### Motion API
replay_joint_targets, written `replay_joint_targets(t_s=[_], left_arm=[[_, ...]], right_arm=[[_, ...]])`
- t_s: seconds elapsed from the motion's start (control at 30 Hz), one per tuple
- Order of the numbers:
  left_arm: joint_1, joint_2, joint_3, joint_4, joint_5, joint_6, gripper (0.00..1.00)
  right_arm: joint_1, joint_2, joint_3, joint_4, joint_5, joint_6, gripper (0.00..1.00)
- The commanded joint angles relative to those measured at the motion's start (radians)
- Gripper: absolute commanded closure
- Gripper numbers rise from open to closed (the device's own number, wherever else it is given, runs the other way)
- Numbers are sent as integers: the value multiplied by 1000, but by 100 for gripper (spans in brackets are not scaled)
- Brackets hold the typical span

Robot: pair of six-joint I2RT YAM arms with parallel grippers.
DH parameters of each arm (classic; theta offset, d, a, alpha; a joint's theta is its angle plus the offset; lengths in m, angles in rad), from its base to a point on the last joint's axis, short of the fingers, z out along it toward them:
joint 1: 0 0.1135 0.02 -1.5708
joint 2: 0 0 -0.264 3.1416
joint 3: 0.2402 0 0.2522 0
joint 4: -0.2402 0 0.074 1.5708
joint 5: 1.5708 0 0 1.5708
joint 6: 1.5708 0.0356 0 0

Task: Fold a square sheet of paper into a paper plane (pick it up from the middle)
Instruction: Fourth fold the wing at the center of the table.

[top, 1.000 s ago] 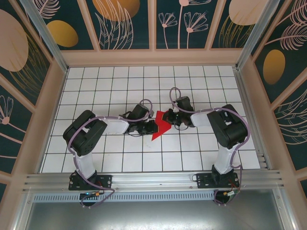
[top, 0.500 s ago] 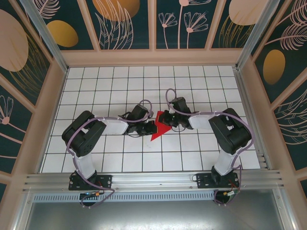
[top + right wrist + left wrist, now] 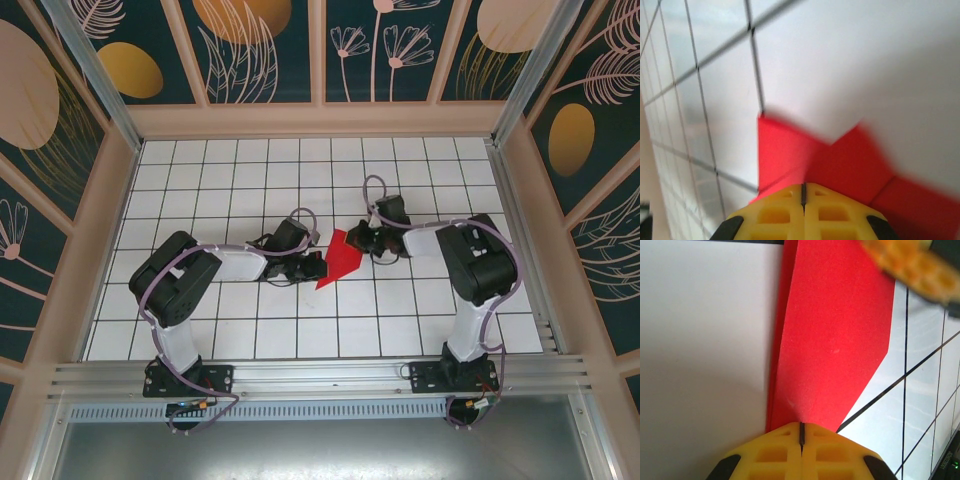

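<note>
The square sheet of paper [image 3: 342, 258] is a folded, layered red shape lying mid-table between my two grippers. My left gripper [image 3: 320, 266] is at its left edge, with its yellow jaws shut on the paper [image 3: 835, 340]. The seam of those jaws [image 3: 801, 426] meets the red edge. My right gripper [image 3: 366, 243] is at the paper's far right corner. It is shut [image 3: 803, 187] on a raised red flap [image 3: 790, 150]. One of the right gripper's yellow fingers [image 3: 910, 265] shows blurred at the top right of the left wrist view.
The white gridded table [image 3: 250, 180] is walled by a wooden frame [image 3: 320, 120] at the back and sides. An aluminium rail [image 3: 320, 375] runs along the near edge, and both arm bases are bolted there.
My right gripper swung left over the paper, then back to the right, and the red shape now spreads a little wider towards it. My left gripper closed the last bit and stayed put.
</note>
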Motion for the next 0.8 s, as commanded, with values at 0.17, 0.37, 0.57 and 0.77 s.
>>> replay_joint_targets(t_s=[0.17, 0.37, 0.57, 0.77], left_arm=[[-28, 4, -36, -92, 6, -6, 95], [-46, -29, -54, -21, 34, -88, 91], [-89, -83, -95, 136, 0, -277, 90], [-99, -230, -51, 47, -151, -238, 77]], right_arm=[[-76, -46, 105, -158, 128, -111, 93], [-75, -211, -39, -112, 105, -59, 81], [-68, -371, -204, -84, 84, 17, 69], [-51, -488, -326, -88, 107, 75, 62]])
